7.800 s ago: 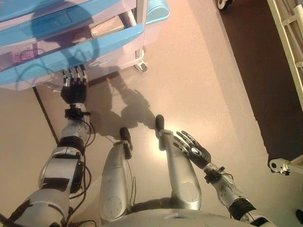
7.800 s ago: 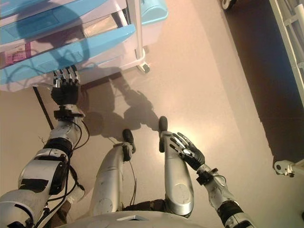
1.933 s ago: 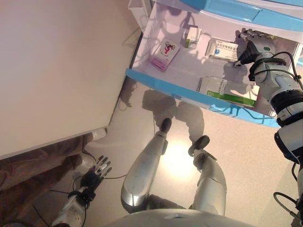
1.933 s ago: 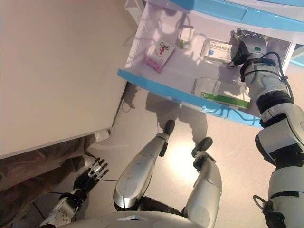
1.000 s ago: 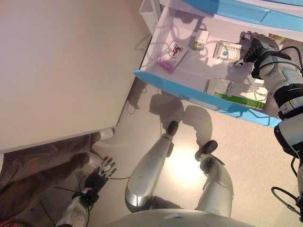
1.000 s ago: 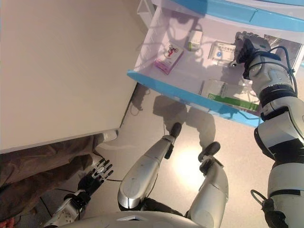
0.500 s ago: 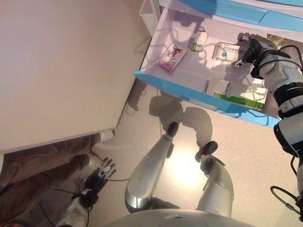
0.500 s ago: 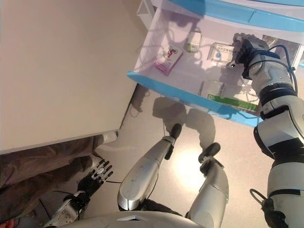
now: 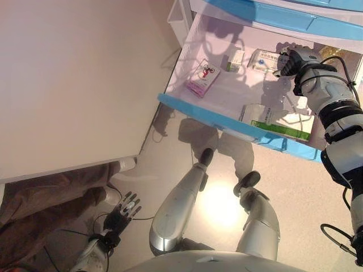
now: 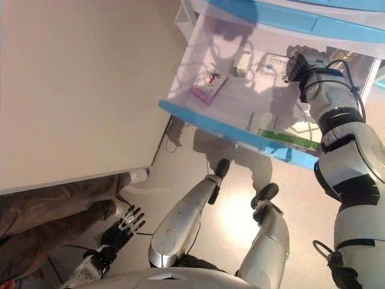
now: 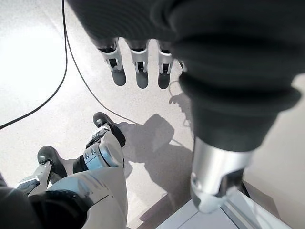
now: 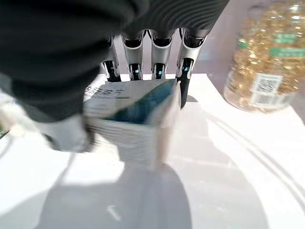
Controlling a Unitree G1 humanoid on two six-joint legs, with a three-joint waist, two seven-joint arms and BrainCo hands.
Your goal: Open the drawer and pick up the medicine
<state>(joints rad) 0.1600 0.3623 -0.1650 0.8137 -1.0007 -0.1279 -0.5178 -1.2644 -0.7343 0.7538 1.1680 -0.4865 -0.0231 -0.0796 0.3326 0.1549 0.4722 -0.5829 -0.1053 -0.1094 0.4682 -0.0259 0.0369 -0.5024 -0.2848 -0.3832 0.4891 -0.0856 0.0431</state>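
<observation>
The drawer [image 9: 211, 117] stands open, white inside with a blue front edge. My right hand [image 9: 294, 59] reaches into its back part. In the right wrist view its fingers [image 12: 158, 61] lie over a white and blue medicine box [image 12: 138, 114] and the thumb [image 12: 66, 133] presses its other side. The box [image 9: 261, 58] also shows in the left eye view, beside the hand. My left hand [image 9: 123, 213] hangs low by the floor, fingers straight [image 11: 138, 62] and empty.
Also in the drawer are a pink box [image 9: 202, 78], a small white and green box [image 9: 233, 59], a long green and white box [image 9: 276, 120] at the front, and a bottle of yellow capsules [image 12: 259, 57]. A beige panel [image 9: 68, 85] stands to the left.
The view has shifted a little. My right hand has stayed on the white and blue box at the back of the drawer. The left hand hangs as before.
</observation>
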